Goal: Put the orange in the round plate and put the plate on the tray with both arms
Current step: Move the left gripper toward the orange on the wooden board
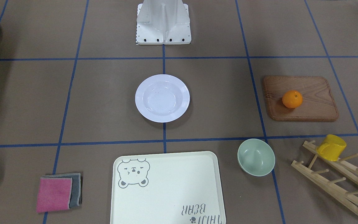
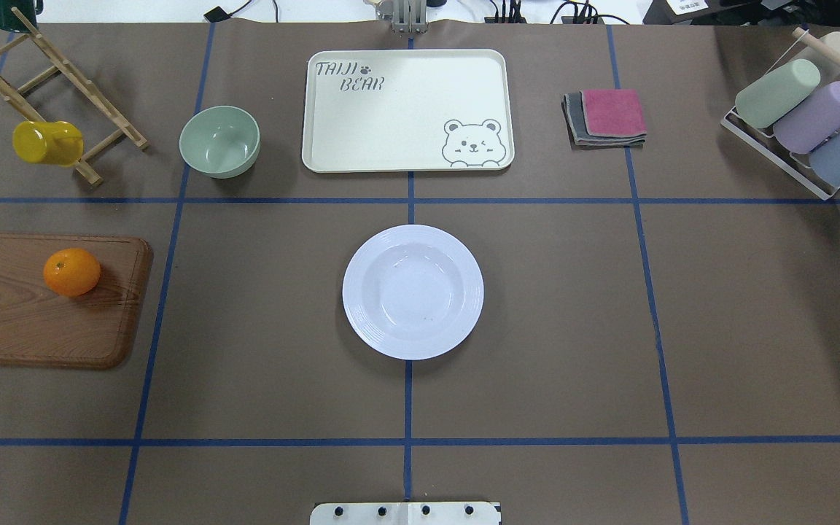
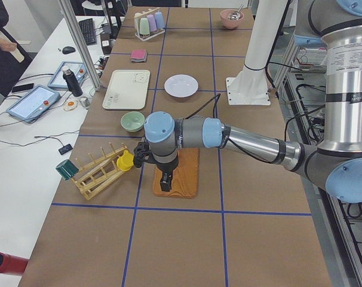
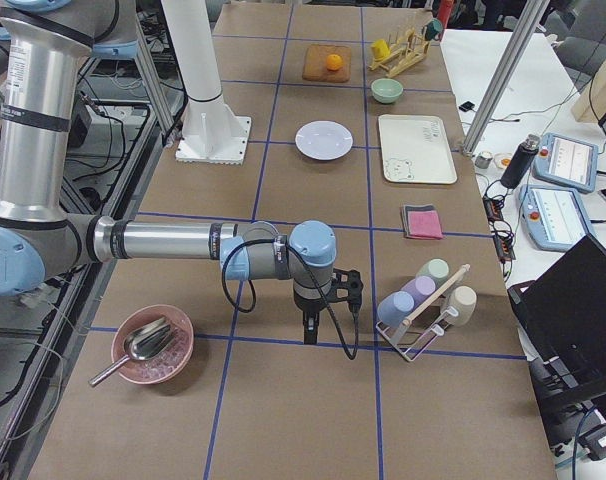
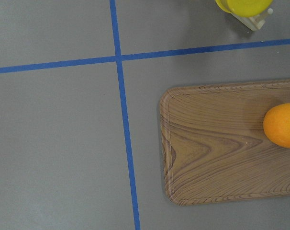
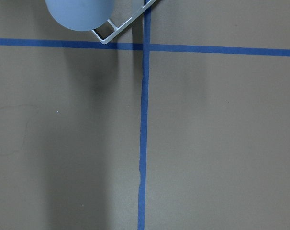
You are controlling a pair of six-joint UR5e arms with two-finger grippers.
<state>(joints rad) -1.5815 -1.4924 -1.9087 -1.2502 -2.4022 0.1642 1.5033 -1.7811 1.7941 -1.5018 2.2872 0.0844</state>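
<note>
The orange [image 1: 292, 99] [image 2: 71, 271] sits on a brown wooden board [image 2: 12, 321] on my left side, and also shows at the right edge of the left wrist view [image 5: 283, 124]. The white round plate [image 2: 413, 292] [image 1: 162, 98] lies bare at the table's middle. Beyond it lies the cream tray [image 2: 405, 109] [image 1: 166, 186], with nothing on it. My left gripper [image 3: 163, 182] hangs over the board, pointing down; I cannot tell whether it is open or shut. My right gripper [image 4: 311, 325] hangs over bare table far to my right, and its state cannot be told either.
A pale green bowl [image 2: 219, 141] stands left of the tray. A wooden rack with a yellow cup [image 2: 47, 142] is at the far left. Folded pink and grey cloths [image 2: 606, 117] and a rack of pastel cups [image 2: 799, 109] lie to the right. A pink bowl with a spoon [image 4: 153, 345] sits by my right arm.
</note>
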